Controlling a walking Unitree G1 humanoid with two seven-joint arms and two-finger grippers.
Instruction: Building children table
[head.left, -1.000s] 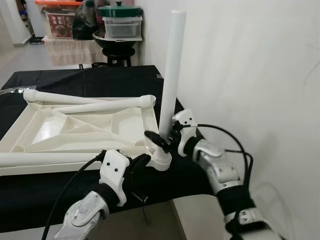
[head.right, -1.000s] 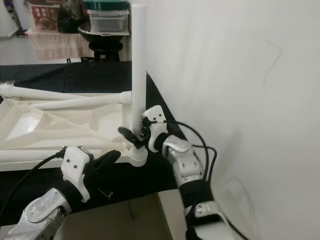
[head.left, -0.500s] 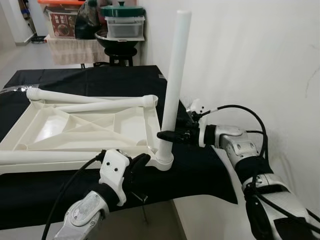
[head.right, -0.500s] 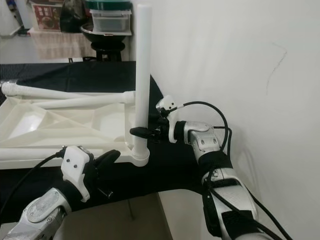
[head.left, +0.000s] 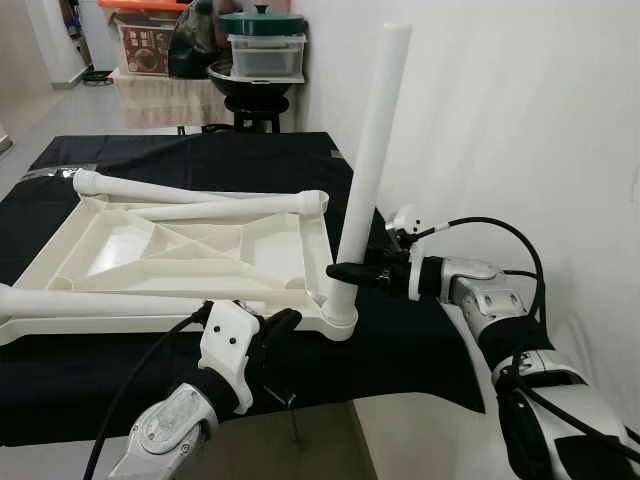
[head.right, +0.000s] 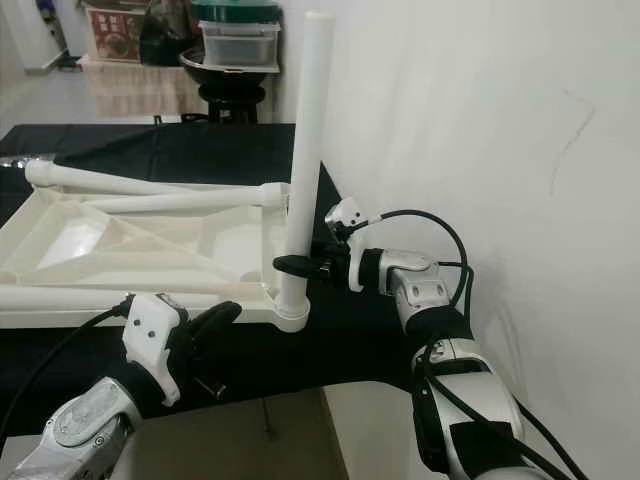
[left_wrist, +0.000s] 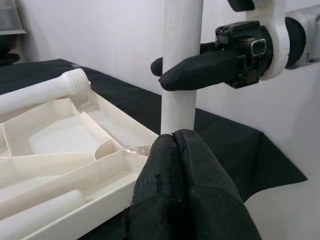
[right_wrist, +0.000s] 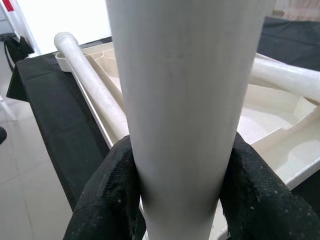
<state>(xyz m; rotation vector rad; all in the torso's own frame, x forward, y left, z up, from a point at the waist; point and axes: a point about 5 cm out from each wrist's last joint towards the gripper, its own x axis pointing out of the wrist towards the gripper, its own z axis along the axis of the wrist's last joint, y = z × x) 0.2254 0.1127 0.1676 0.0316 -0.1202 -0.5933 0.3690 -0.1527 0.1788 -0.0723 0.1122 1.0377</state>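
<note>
Right wrist view looks straight along two black fingers (right_wrist: 107, 195) pressed against either side of the upright leg (right_wrist: 185, 110), so the right gripper (head.left: 345, 271) is clamped on that white tube low down, a little above its base. From the left eye view the right arm comes in from the wall side, forearm level and nearly horizontal, elbow bent back toward the robot, with a black cable looping over the wrist. The leg stands almost vertical, leaning slightly toward the white wall (head.left: 520, 120), and its foot sits in the round corner socket (head.left: 340, 323) at the near right corner of the tabletop (head.left: 120, 250).

Left wrist view shows the left gripper (left_wrist: 175, 137) with its fingertips pressed together, held in the air short of the tabletop's near edge and the leg; whether anything is pinched between them I cannot tell. That arm rises from below the table edge, wrist angled up and forward.

The white tabletop lies upside down, ribbed underside up, on a black cloth (head.left: 200, 160). Three loose legs (head.left: 190, 187) rest on it: two lying across the far part of the frame, one along the near edge. Beyond the table stand stacked pots and boxes (head.left: 262, 55).
</note>
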